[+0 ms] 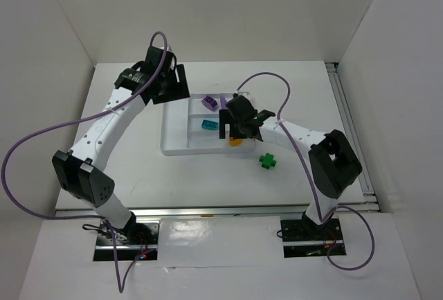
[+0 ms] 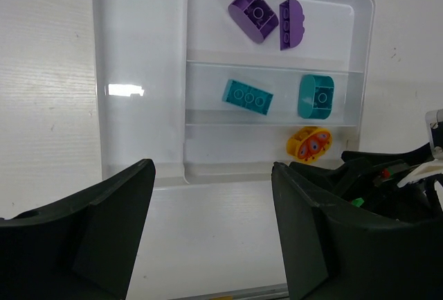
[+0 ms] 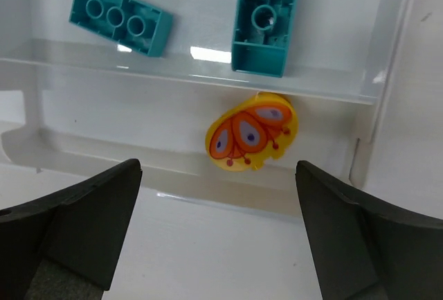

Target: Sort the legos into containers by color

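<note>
The white tray [image 1: 174, 130] lies mid-table. Two purple legos [image 1: 210, 102] sit in its far section, two teal legos [image 1: 208, 125] in the middle one, and a yellow-with-red lego [image 1: 235, 143] in the near one. The left wrist view shows the purple [image 2: 253, 14], teal [image 2: 247, 96] and yellow [image 2: 309, 143] pieces. A green lego [image 1: 267, 161] lies on the table right of the tray. My left gripper [image 1: 173, 84] is open and empty beside the tray's far left corner. My right gripper [image 3: 218, 231] is open and empty over the tray, near the yellow piece [image 3: 252, 131].
The tray's long left section [image 2: 138, 71] holds nothing. White walls close in the table on the left, back and right. A metal rail [image 1: 349, 127] runs along the right edge. Purple cables arc over both arms.
</note>
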Controlling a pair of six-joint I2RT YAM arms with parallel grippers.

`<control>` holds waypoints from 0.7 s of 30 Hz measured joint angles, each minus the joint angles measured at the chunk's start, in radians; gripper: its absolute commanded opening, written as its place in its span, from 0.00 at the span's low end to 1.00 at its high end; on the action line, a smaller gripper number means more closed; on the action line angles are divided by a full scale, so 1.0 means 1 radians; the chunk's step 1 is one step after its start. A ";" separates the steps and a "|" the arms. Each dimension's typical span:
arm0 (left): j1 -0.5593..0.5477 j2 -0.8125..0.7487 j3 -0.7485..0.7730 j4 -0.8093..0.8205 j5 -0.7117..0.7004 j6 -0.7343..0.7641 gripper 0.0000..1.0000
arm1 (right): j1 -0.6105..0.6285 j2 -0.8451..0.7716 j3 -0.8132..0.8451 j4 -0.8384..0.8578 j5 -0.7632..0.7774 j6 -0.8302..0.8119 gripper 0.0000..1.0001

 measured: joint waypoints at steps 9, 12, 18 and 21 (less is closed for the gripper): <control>0.000 0.000 -0.005 0.002 0.014 0.000 0.80 | -0.016 -0.256 -0.130 -0.106 0.184 0.103 0.79; 0.000 0.000 -0.005 0.002 0.016 0.002 0.79 | -0.029 -0.411 -0.206 -0.181 0.225 0.165 0.79; -0.010 0.003 -0.005 0.002 0.019 0.003 0.79 | -0.041 -0.462 -0.336 -0.270 0.201 0.290 0.91; -0.021 0.003 -0.005 0.002 0.023 0.003 0.79 | -0.056 -0.408 -0.357 -0.287 0.178 0.323 0.88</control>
